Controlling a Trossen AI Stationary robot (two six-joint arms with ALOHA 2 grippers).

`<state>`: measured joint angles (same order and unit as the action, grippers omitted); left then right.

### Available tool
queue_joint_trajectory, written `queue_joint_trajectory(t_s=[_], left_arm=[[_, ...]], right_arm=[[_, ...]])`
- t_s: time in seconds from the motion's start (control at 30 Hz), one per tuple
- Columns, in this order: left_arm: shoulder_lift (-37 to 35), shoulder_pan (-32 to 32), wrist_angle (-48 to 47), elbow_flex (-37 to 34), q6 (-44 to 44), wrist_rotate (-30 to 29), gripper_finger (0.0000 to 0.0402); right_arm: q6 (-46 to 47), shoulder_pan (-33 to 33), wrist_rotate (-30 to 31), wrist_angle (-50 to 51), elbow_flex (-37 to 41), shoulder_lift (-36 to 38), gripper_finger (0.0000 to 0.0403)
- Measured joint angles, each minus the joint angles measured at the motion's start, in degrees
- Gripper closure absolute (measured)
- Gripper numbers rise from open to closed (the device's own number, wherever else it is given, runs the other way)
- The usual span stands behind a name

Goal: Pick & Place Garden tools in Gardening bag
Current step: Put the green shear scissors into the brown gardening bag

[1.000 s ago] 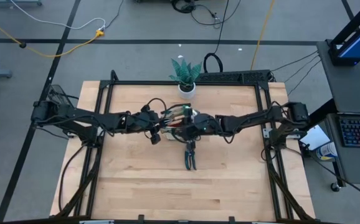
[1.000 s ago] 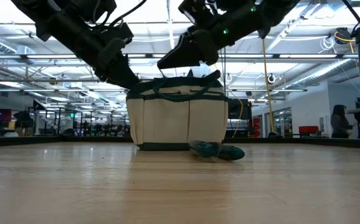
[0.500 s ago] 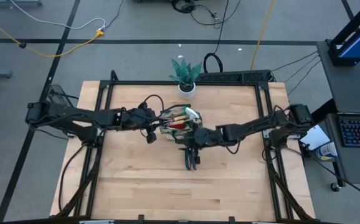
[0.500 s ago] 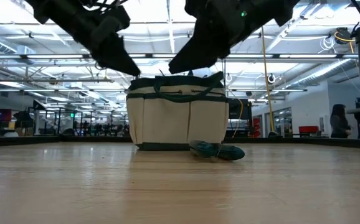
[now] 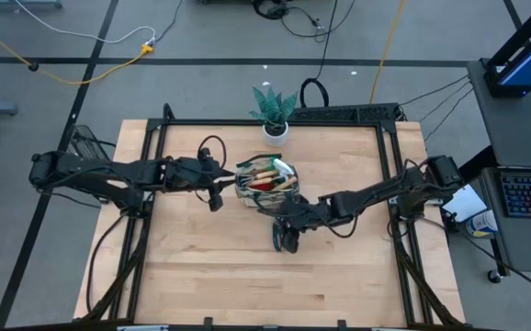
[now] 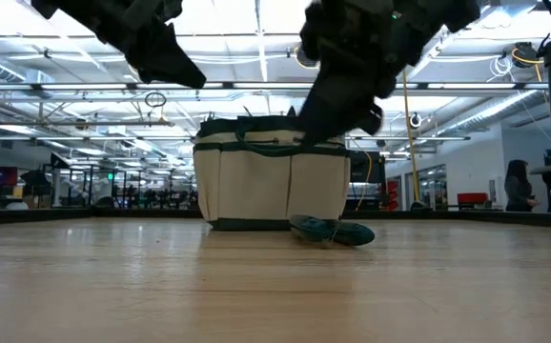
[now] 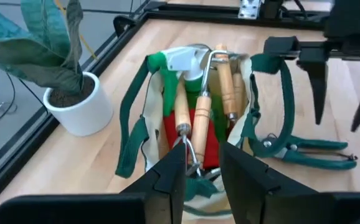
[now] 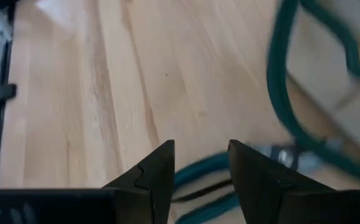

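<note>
Right claw [image 5: 287, 232] open above pruning shears [image 5: 284, 241], partly hidden; left claw [image 5: 218, 188] open beside gardening bag [image 5: 264, 175]; tabletop [image 5: 201, 276] bare lower frame.

1. Gardening bag [image 7: 144, 134]: beige cloth, matt, w/ green fabric trim.
2. Rake handles [image 7: 203, 121]: smooth varnished wood; shanks shiny metal.
3. Pruning shears [image 7: 307, 151], right of frame: green matt grips.
4. Table [image 5: 210, 276]: pale wood, satin.
5. Plant pot [image 7: 80, 106]: white, glossy.
</note>
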<state>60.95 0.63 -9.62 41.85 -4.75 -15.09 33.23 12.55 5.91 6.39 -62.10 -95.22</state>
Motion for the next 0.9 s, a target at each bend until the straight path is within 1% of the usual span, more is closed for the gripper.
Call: queue_joint_trajectory(t_s=[0.2, 0.33, 0.57, 0.7, 0.77, 0.9], left_arm=[[-0.33, 0.00, -0.16, 0.00, 0.52, -0.46, 0.0300], [-0.33, 0.04, 0.00, 0.00, 1.89, -0.48, 0.0300], [-0.33, 0.02, 1.32, 0.00, 2.07, -0.48, 0.0300], [-0.33, 0.02, 2.13, 0.00, 2.07, -0.48, 0.0300], [-0.33, 0.04, 2.87, 0.00, 2.26, -0.50, 0.0300], [-0.33, 0.04, 4.19, 0.00, 6.04, -0.57, 0.0300]], right_arm=[[11.97, 1.42, -0.02, -1.32, 4.08, -0.07, 0.0264], [17.12, 1.88, 0.00, -1.44, 6.08, -0.09, 0.0264], [19.98, 2.19, 0.50, -1.42, 7.10, -0.09, 0.0264], [20.43, 2.35, 3.06, -1.46, 7.10, -0.09, 0.0264], [21.58, 2.54, 3.08, -1.76, 7.10, -0.09, 0.0264], [21.94, 3.36, 3.01, -1.93, 5.68, -1.70, 0.0264]])
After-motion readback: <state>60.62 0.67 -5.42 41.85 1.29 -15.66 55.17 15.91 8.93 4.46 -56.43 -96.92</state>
